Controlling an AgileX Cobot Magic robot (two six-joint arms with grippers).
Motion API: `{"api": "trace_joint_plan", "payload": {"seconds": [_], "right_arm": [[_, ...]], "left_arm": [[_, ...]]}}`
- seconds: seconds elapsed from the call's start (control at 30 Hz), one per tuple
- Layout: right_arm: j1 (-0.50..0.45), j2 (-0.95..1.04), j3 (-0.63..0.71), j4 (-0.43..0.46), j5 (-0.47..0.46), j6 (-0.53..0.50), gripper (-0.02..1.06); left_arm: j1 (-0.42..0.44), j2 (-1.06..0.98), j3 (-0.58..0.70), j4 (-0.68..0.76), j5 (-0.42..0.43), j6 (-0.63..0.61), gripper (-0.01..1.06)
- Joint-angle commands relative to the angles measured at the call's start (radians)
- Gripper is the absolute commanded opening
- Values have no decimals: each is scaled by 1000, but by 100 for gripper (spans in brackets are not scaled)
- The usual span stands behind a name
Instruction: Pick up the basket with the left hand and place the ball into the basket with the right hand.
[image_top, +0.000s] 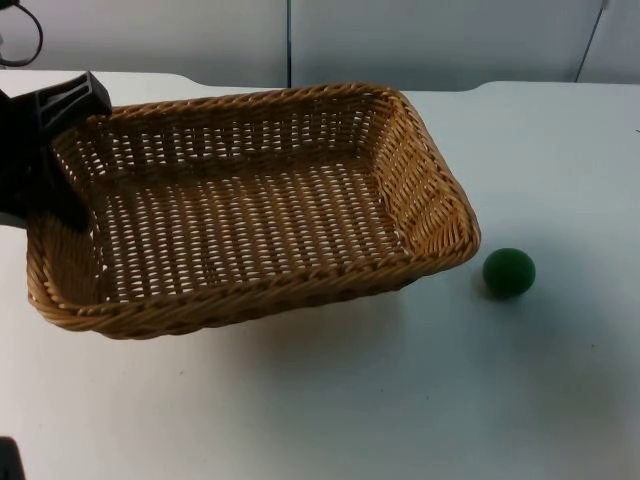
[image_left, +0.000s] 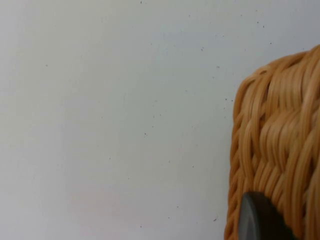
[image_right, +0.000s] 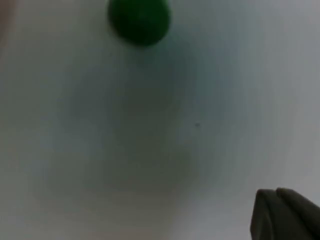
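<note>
**Basket gripped at its left end as green ball waits on the worktop**

At the left, the left pincer (image_top: 45, 165) is clamped on the short rim of the wicker basket (image_top: 250, 210). The basket's near edge casts a soft shadow, suggesting it is tipped or lifted slightly off the white worktop (image_top: 350, 400), its open mouth presented for the drop. Just beside the basket's right corner, apart from it, the green ball (image_top: 509, 272) sits on the worktop. The left wrist view adds a close look at the woven rim (image_left: 272, 150) against a black fingertip (image_left: 260, 220). The right wrist view shows the ball (image_right: 139, 20) ahead of the right pincer, which hovers above the worktop; it is clenched on nothing.
</note>
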Motion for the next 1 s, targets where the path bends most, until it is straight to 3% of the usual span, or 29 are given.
{"api": "trace_joint_plan", "payload": {"seconds": [0.0,0.1,0.13,0.27,0.3,0.43,0.63,0.77,0.97], "right_arm": [[35,55,-18,-6,-40,1,1],[73,154,-101,8,-49,48,25],[73,154,-101,8,-49,48,25],[67,209,-169,37,-97,192,74],[57,221,-176,72,-111,243,80],[41,255,-176,153,-180,262,80],[23,326,-176,182,-251,262,78],[9,386,-176,275,-327,262,78],[9,420,-176,279,-422,262,78]], "left_arm": [[-1,-16,-1,-30,-10,-2,0],[-1,-16,-1,-30,-10,-2,0],[-1,-16,-1,-30,-10,-2,0],[-1,-16,-1,-30,-15,-2,0],[-1,-16,-1,-30,-18,-2,0],[-1,-16,-1,-30,-20,-2,0],[-1,-16,-1,-30,-21,-2,0],[-1,-16,-1,-30,-26,-2,0],[-1,-16,-1,-30,-32,-2,0]]}}
